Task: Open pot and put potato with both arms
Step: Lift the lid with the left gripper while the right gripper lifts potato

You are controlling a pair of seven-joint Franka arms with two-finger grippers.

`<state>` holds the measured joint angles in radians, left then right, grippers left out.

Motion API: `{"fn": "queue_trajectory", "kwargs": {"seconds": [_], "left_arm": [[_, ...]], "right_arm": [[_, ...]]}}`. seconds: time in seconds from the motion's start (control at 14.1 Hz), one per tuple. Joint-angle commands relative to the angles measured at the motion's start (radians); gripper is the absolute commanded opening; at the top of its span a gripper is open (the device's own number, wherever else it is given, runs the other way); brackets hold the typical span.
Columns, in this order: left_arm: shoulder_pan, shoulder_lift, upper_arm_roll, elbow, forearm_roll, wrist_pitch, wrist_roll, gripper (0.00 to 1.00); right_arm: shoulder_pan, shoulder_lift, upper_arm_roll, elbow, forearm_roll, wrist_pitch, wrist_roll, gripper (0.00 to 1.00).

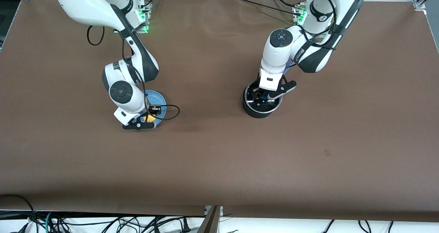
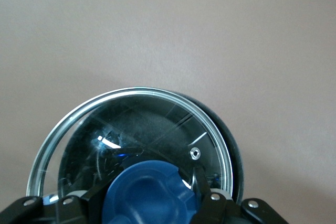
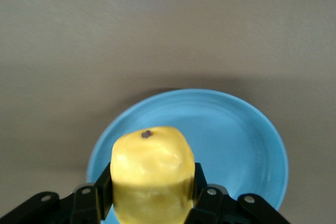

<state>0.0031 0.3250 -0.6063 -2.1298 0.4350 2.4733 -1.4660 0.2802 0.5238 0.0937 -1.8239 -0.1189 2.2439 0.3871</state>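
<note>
No writing is readable. The right gripper (image 3: pixel 152 203), mid-left in the front view, is clamped on the potato (image 3: pixel 152 174) over the blue plate (image 3: pixel 236 145), which only its wrist view shows plainly. The left gripper (image 2: pixel 149 203) is closed on the lid knob (image 2: pixel 149 190) of the pot (image 1: pixel 261 104), right of centre.

No legible txt, labels or nos. anywhere.

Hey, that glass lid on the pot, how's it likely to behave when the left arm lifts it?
The lid looks rigid glass with a metal rim, so probably stiff but breakable if dropped. Held only by its blue knob in the left gripper, it may tilt.
</note>
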Motion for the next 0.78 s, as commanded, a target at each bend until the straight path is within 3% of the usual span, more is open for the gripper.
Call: {"fn": "queue_trajectory", "kwargs": {"seconds": [0.0,0.21,0.5,0.71], "left_arm": [[0.011,-0.017,-0.01,0.057,0.018,-0.072,-0.005,0.35],[0.014,-0.018,-0.01,0.088,-0.013,-0.098,0.038,0.32],[0.026,-0.017,-0.009,0.2,-0.12,-0.246,0.205,0.32],[0.067,-0.021,-0.01,0.264,-0.182,-0.332,0.329,0.32]], "right_arm": [[-0.006,-0.027,0.014,0.006,0.004,-0.026,0.019,0.39],[-0.006,-0.038,0.015,0.009,0.008,-0.029,0.021,0.38],[-0.003,-0.042,0.052,0.103,0.119,-0.107,0.067,0.39],[0.054,-0.035,0.054,0.153,0.145,-0.109,0.178,0.39]]}}
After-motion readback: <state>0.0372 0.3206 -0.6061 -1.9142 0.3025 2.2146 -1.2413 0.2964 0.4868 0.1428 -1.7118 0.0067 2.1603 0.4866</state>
